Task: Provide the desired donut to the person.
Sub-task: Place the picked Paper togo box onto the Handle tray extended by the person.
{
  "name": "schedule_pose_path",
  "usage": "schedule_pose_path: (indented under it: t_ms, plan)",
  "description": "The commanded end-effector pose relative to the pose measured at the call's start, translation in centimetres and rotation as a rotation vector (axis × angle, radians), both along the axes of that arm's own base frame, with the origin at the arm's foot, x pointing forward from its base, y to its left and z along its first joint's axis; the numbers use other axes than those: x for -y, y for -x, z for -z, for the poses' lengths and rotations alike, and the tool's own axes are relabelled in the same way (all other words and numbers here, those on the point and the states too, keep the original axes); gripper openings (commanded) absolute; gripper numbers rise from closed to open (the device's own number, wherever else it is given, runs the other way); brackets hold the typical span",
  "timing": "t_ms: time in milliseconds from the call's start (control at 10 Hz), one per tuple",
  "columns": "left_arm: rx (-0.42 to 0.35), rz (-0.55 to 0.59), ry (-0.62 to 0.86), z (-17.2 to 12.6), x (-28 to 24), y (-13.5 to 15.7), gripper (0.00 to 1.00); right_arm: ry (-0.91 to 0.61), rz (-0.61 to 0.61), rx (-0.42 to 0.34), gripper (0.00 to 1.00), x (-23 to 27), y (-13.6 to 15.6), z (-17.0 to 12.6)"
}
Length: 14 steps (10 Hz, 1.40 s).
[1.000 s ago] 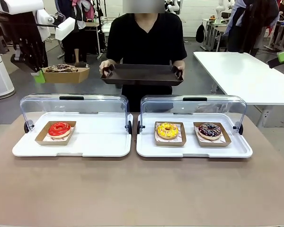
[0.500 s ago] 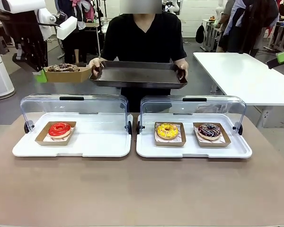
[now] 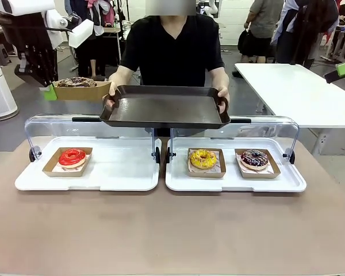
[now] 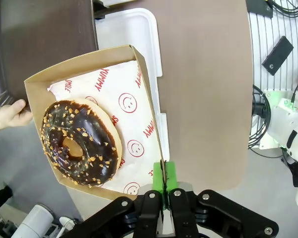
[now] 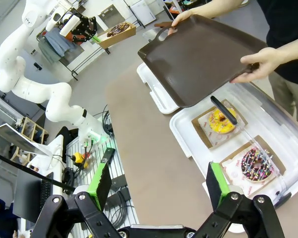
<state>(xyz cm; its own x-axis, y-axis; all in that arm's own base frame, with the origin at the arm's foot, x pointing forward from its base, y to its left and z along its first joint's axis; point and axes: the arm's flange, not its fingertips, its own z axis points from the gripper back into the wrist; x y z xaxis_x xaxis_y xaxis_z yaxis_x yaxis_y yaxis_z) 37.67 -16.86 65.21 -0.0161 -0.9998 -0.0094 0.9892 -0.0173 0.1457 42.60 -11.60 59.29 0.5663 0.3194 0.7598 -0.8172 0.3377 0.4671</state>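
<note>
My left gripper (image 4: pixel 164 182) has its jaws closed tight on one side wall of a brown cardboard box (image 3: pixel 80 92) and holds it up in the air at the far left, above the table (image 3: pixel 172 230). In that box lies the chocolate donut with nut bits (image 4: pixel 82 144), flat on white paper printed with red smiley faces. The person (image 3: pixel 172 52) stands across from me with a dark serving tray (image 3: pixel 164 109) in both hands, one hand (image 3: pixel 111 96) at each end, the tray hanging over the back edge of the two display cases. The box is just beside the tray's left corner and the hand there – whether they touch I cannot tell. The right gripper (image 5: pixel 159 182) hangs high on my right side with its jaws spread wide and nothing between them, looking down on the tray and the right case. On the table the left white case (image 3: pixel 121 175), lid up, holds a red-iced donut (image 3: pixel 72 156) in its own box; the right case (image 3: pixel 236 183), lid up too, holds a yellow donut (image 3: pixel 203 158) and, beside it, a dark donut with coloured sprinkles (image 3: pixel 254 158).
</note>
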Motion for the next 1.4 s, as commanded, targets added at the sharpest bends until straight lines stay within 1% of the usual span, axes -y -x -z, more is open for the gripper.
schedule_pose_path:
  t_ms: [0, 300, 400, 500, 600, 700, 800, 900, 1000, 1100, 1200, 1300]
  plan:
    - [0.002, -0.008, -0.010, -0.2, -0.1, 0.3, 0.00, -0.009, 0.006, 0.006, 1.00, 0.0, 0.0, -0.1]
    - [0.002, -0.008, -0.010, -0.2, -0.1, 0.3, 0.00, -0.009, 0.006, 0.006, 1.00, 0.0, 0.0, -0.1]
    - [0.000, 0.000, 0.000, 0.0, 0.0, 0.0, 0.02, -0.009, 0.006, 0.006, 1.00, 0.0, 0.0, -0.1]
    - [0.066, 0.001, -0.039, -1.8, 0.8, -0.3, 0.02, -0.009, 0.006, 0.006, 1.00, 0.0, 0.0, -0.1]
    - [0.085, 0.018, -0.043, -4.2, 1.9, -1.7, 0.02, -0.009, 0.006, 0.006, 1.00, 0.0, 0.0, -0.1]
    - [0.079, 0.028, -0.034, -5.8, 3.5, -3.5, 0.02, -0.009, 0.006, 0.006, 1.00, 0.0, 0.0, -0.1]
    - [0.067, 0.042, -0.041, -6.0, 4.9, -5.3, 0.02, -0.009, 0.006, 0.006, 1.00, 0.0, 0.0, -0.1]
    - [0.050, 0.059, -0.045, -5.6, 6.0, -7.4, 0.02, -0.009, 0.006, 0.006, 1.00, 0.0, 0.0, -0.1]
    - [0.018, 0.061, -0.032, -4.7, 7.0, -9.4, 0.02, -0.009, 0.006, 0.006, 1.00, 0.0, 0.0, -0.1]
    - [0.008, 0.071, -0.035, -3.5, 7.8, -11.4, 0.02, -0.009, 0.006, 0.006, 1.00, 0.0, 0.0, -0.1]
    - [0.003, 0.052, -0.042, -1.9, 8.4, -12.4, 0.02, -0.009, 0.006, 0.006, 1.00, 0.0, 0.0, -0.1]
    - [-0.014, 0.058, -0.033, -0.5, 8.7, -13.3, 0.02, -0.009, 0.006, 0.006, 1.00, 0.0, 0.0, -0.1]
